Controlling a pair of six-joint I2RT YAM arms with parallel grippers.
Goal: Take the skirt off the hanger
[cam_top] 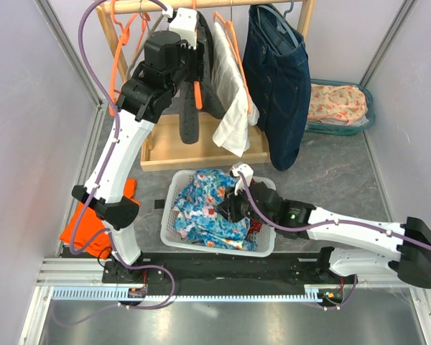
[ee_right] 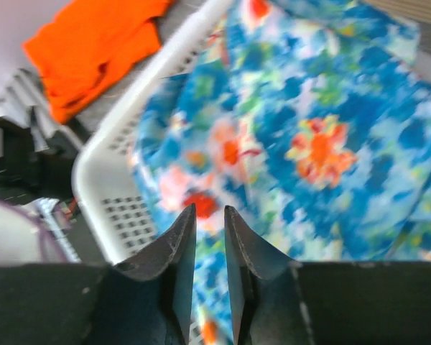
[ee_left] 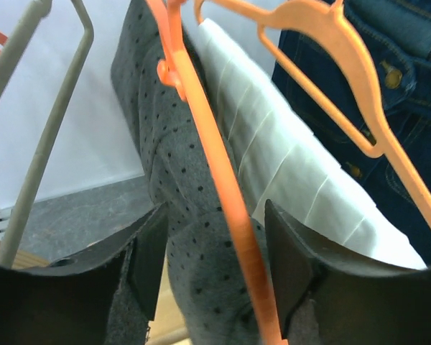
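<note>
Orange hanger [ee_left: 200, 122] within spread left claw [ee_left: 215, 237]

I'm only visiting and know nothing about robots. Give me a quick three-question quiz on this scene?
1. True or false: the left gripper has a finger on each side of an orange hanger.
2. What lies in the white basket? A jeans, B floral cloth, C shoes.
3. Fill in: the dotted skirt is ____ in colour.
Key: 1 true; 2 B; 3 grey.
</note>
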